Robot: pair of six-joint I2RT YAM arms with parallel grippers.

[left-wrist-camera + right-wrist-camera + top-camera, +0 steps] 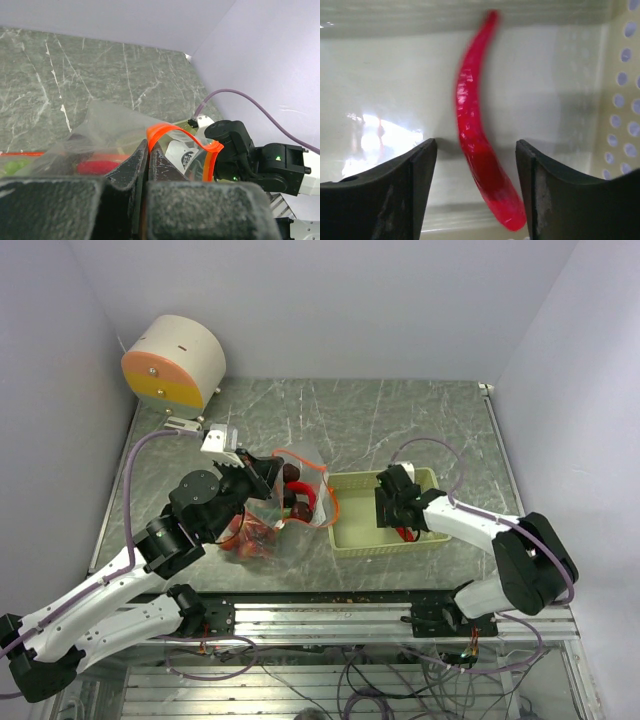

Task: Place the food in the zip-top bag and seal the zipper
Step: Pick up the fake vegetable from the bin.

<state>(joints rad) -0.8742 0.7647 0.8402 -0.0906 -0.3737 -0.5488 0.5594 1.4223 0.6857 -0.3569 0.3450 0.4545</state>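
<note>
On grey marbled table [400, 420] between pale walls [350, 310], left tool [148, 150] pinching zipper [172, 130], right tool [476, 165] spread astride chili [469, 115]

Top external: mounted high behind the arm bases, looking down and away over the whole table [420, 410].
Left wrist: high, just behind its own fingers [125, 175], facing far-right. The zipper [170, 131] is very close and the right arm [260, 160] lies beyond it.
Right wrist: looks straight down into the basket [620, 100], very near, with the chili pepper [472, 130] large in frame.
The top view shares the zipper and right arm with the left wrist, and the basket and chili pepper with the right wrist.
</note>
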